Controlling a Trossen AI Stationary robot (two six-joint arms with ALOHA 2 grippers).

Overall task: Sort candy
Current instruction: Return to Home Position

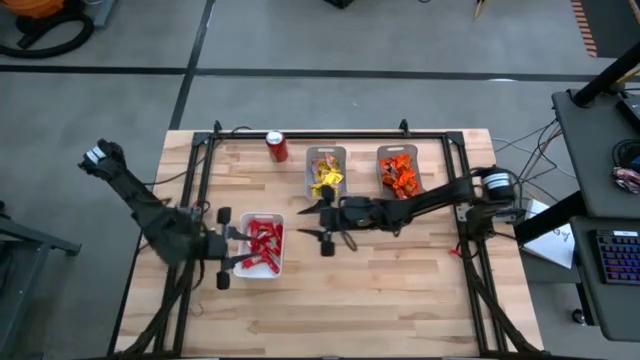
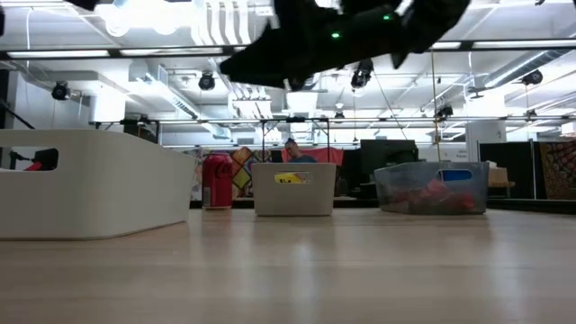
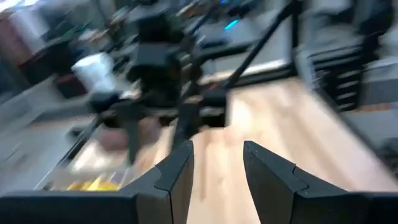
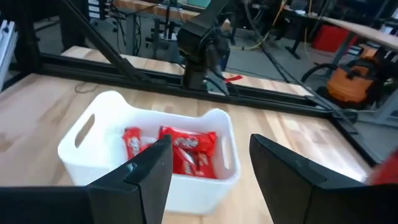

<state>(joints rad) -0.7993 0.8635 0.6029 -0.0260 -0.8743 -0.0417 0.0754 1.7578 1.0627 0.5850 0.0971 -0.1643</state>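
The candy lies sorted in three trays: red packets in a white tray (image 1: 262, 247) (image 4: 180, 149), yellow ones in a grey tray (image 1: 325, 172), orange ones in a clear tray (image 1: 398, 172). My left gripper (image 1: 243, 248) (image 3: 217, 149) hovers at the white tray's left end, open, with nothing between its fingers. My right gripper (image 1: 315, 225) (image 4: 211, 140) hangs over the table's middle, just right of the white tray. It points toward that tray and is open and empty. In the low view a dark arm (image 2: 333, 36) crosses overhead.
A red soda can (image 1: 277, 146) (image 2: 216, 180) stands at the far edge, left of the grey tray (image 2: 294, 189). A black frame (image 1: 330, 135) rims the tabletop. Bare wood (image 1: 380, 290) spans the near half of the table.
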